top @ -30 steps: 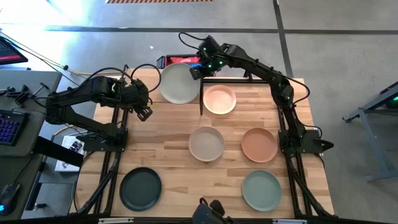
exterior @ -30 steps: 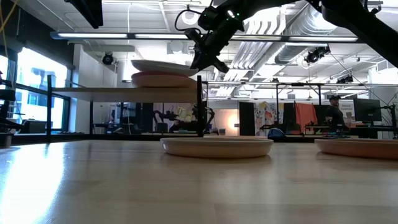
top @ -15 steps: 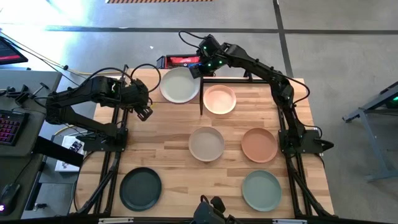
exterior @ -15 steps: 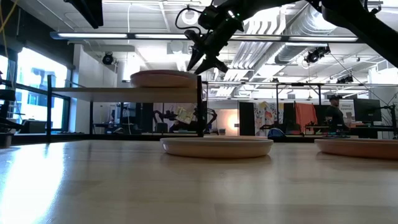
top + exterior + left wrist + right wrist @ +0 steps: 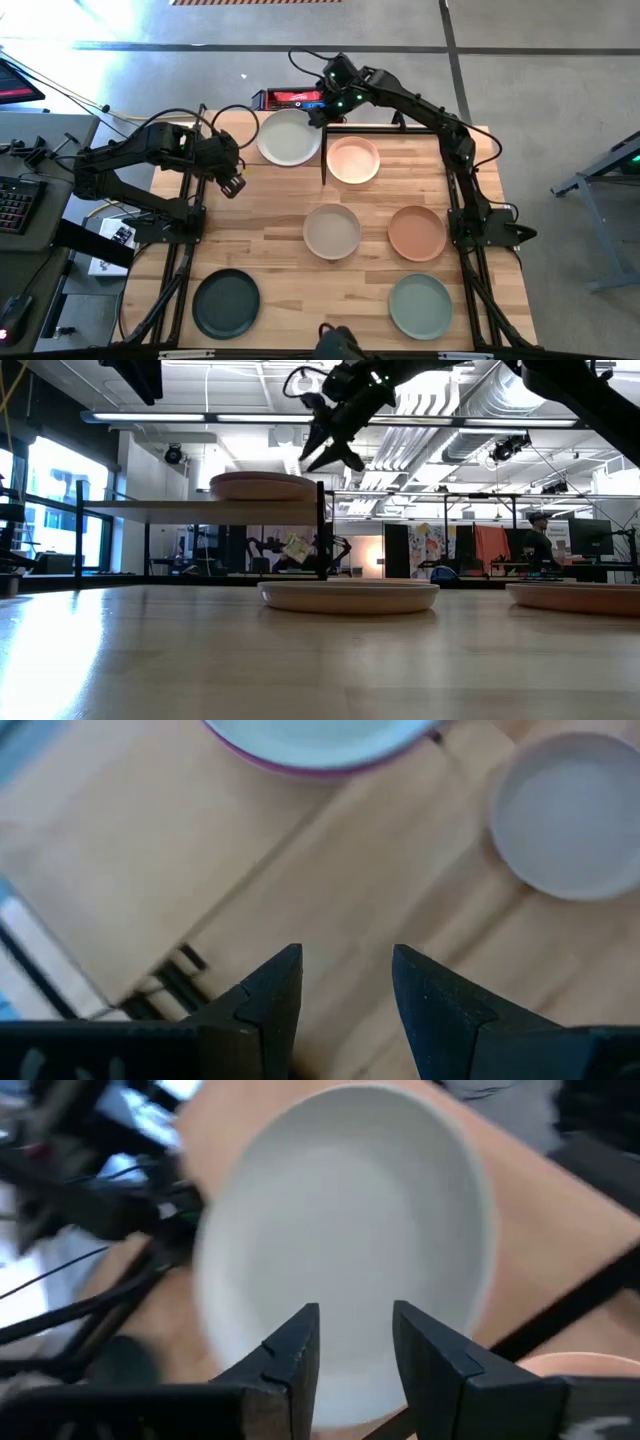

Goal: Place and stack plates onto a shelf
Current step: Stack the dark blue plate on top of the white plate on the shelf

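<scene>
Hovering empty, part-open right gripper [image 5: 322,112] sits just beside off-white plate [image 5: 288,137] on shelf [image 5: 200,508].

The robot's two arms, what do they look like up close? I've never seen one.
Both are dark, jointed metal arms with loose black cables looping along them. The left gripper ends in two black wedge-shaped fingers tapering to points; the right gripper has the same pair. Small green lights glow near the right arm's wrist in the high view. Each arm rises from a black frame at the table's side.
</scene>
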Robot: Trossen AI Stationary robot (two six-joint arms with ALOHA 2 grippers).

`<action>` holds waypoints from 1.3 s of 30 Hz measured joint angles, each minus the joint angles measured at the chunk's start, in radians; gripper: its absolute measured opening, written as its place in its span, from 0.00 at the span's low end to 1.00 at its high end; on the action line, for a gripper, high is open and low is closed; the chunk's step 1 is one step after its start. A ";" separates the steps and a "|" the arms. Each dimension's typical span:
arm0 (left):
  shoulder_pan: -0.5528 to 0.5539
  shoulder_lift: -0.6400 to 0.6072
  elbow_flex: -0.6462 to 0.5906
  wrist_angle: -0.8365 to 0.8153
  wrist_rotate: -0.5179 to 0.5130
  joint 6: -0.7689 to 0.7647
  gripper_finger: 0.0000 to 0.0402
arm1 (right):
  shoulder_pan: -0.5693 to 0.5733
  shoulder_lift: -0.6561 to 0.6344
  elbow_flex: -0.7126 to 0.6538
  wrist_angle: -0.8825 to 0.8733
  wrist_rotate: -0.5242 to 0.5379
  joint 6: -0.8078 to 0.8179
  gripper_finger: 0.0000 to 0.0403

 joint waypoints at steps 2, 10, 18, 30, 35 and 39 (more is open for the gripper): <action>-0.017 0.000 -0.003 0.001 0.041 -0.014 0.36 | 0.011 -0.014 0.000 -0.006 -0.055 -0.004 0.27; -0.169 -0.015 -0.141 0.000 0.136 -0.081 0.36 | 0.123 -0.053 0.000 -0.155 -0.199 -0.105 0.27; -0.327 -0.019 -0.317 0.043 0.233 -0.210 0.36 | 0.288 -0.057 0.000 -0.260 -0.162 -0.107 0.27; -0.550 -0.019 -0.530 0.217 0.290 -0.390 0.36 | 0.526 -0.057 0.000 -0.231 -0.106 0.054 0.27; -0.631 -0.019 -0.606 0.304 0.291 -0.463 0.36 | 0.596 -0.057 0.000 -0.193 -0.049 0.130 0.27; -0.687 -0.019 -0.668 0.417 0.291 -0.512 0.36 | 0.635 -0.057 0.000 -0.144 -0.048 0.170 0.27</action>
